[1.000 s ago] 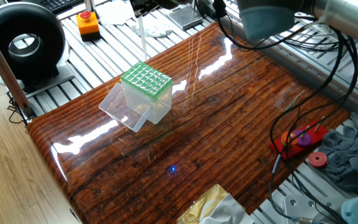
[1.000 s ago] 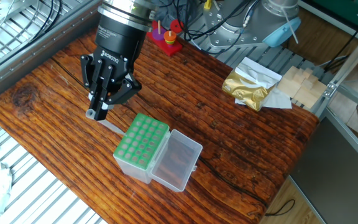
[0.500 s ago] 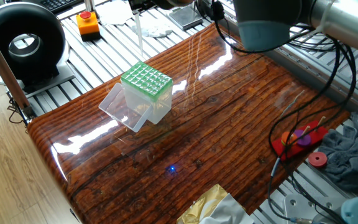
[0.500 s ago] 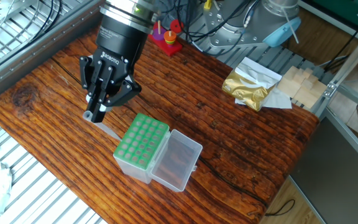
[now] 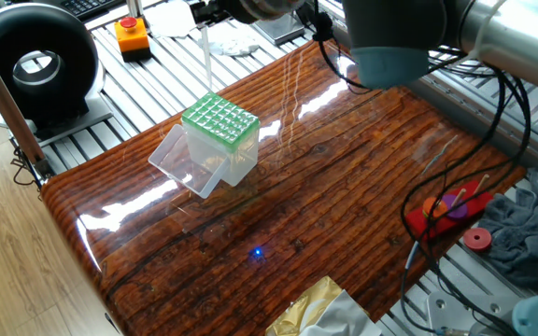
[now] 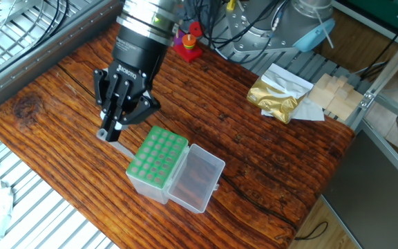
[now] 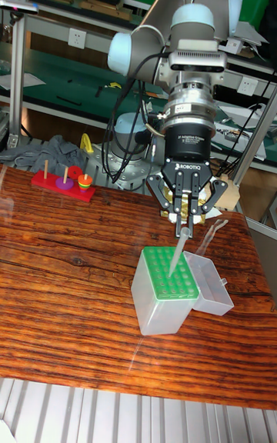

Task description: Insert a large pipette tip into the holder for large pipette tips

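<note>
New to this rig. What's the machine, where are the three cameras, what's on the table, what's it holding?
It is a single robot arm whose two-finger gripper is shut on a large pipette tip, a thin translucent cone pointing down. Two cameras look down on the wooden table from opposite sides; the tall picture faces the arm head-on. On the table: the holder, a clear box with a green grid and its lid hanging open, a red peg toy, and gold foil. The tip hangs above the grid, not yet inserted.

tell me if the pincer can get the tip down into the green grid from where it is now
Probably yes. The pincer grips the large pipette tip pointing down beside the holder, whose lid hangs open, so nothing covers the green grid. Whether the point lines up with a hole, I cannot tell.
</note>
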